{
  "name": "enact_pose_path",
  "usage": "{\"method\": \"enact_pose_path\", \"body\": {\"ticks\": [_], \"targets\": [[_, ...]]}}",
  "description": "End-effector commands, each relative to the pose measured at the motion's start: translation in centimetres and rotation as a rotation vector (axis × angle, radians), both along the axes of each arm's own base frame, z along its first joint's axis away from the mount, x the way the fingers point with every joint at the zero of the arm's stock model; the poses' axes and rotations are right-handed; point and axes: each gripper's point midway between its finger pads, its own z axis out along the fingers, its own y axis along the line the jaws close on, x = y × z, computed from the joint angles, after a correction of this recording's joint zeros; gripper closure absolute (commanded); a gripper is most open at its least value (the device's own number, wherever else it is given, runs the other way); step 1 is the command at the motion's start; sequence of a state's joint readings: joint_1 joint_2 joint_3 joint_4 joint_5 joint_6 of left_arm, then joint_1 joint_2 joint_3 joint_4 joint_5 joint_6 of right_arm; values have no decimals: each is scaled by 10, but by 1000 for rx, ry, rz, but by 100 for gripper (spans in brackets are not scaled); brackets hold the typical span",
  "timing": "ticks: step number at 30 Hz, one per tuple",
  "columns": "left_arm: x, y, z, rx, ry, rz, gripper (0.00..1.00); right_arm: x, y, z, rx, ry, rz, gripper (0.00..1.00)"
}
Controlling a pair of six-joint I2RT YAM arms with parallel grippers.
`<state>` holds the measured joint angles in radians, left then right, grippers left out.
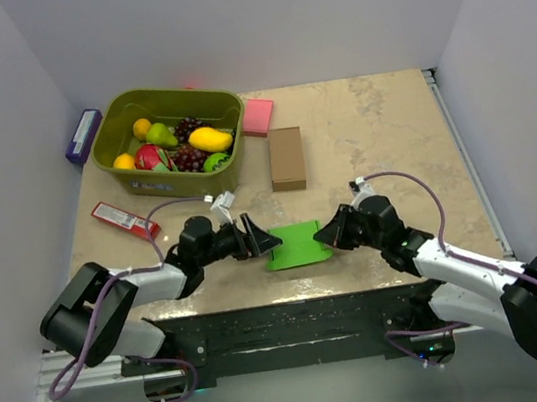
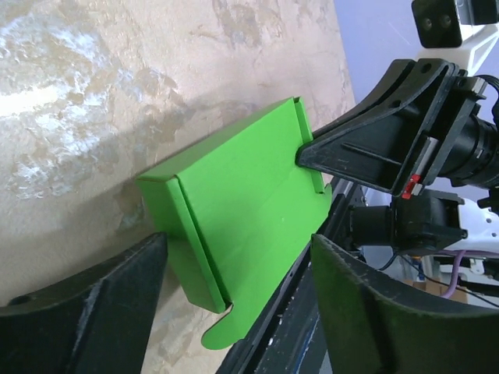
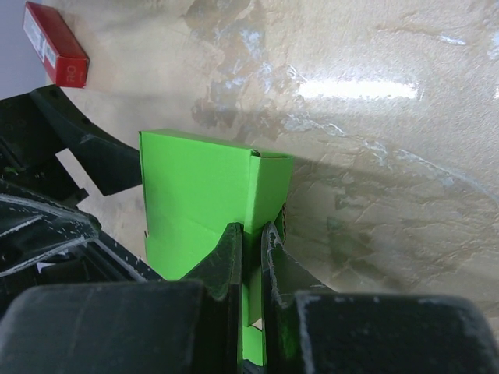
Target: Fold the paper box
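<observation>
**Pincers: two.**
- Right pincer [image 3: 251, 234]: pressed together, with a raised wall of the paper box [image 1: 297, 245] pinched between its fingers.
- Left pincer [image 2: 238, 253]: spread wide, nothing clasped. The box's folded end is framed in the gap; whether it is touched cannot be told.

**Paper box: one.** Bright green and partly folded, it is held above the worktop [image 1: 380, 134] near the 6 o'clock edge. It sits between the pincers, with the left at its 9 o'clock and the right at its 3 o'clock.

**Other items, one each, placed from the paper box:**
- brown cardboard box [image 1: 286, 158] at 12 o'clock, apart
- pink pad [image 1: 258, 117], just beside that box at its 11 o'clock
- olive basket [image 1: 115, 118] at 11 o'clock, filled with fruit [image 1: 209, 139]
- red packet [image 1: 125, 220] at 10 o'clock
- purple packet [image 1: 83, 136] at the basket's 9 o'clock

**Views:**
- The pinch is resolved only in the wrist views.
- A rounded tab at the box's end is shown by the left wrist and overhead views.
- Basket, pad, brown box and purple packet are shown only overhead.
- The red packet is also caught in the 11 o'clock corner of the right wrist view.
</observation>
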<state>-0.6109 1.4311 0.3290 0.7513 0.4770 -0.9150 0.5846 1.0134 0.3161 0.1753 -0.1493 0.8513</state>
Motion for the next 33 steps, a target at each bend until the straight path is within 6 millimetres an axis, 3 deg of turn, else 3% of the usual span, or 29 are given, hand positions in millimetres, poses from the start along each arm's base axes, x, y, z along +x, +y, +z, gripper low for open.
{"method": "enact_pose_path", "body": {"ticks": [1,9,17,20,22,26,29,32,33], "targets": [[9,6,12,20,-66,40,17,5,5,24,19,-53,11,100],[2,-1,3,5,-27,-12,16,3,7,35,50,-70,16,100],[-8,-29,27,-113,-62,-103,19,4,9,36,65,-76,22,100],[-16,-36,41,-208,-58,-129,33,5,10,33,63,-76,22,100],[-19,-35,48,-261,-56,-120,48,5,8,27,51,-70,16,100],[-20,-35,48,-274,-44,-117,66,7,2,22,12,-83,6,100],[-21,-36,47,-285,-26,-121,74,9,3,27,-7,-106,22,97],[-24,-37,47,-307,-3,-130,80,12,-2,33,-41,-122,17,76],[-25,-36,47,-313,11,-134,82,10,-4,32,-57,-115,16,64]]}}
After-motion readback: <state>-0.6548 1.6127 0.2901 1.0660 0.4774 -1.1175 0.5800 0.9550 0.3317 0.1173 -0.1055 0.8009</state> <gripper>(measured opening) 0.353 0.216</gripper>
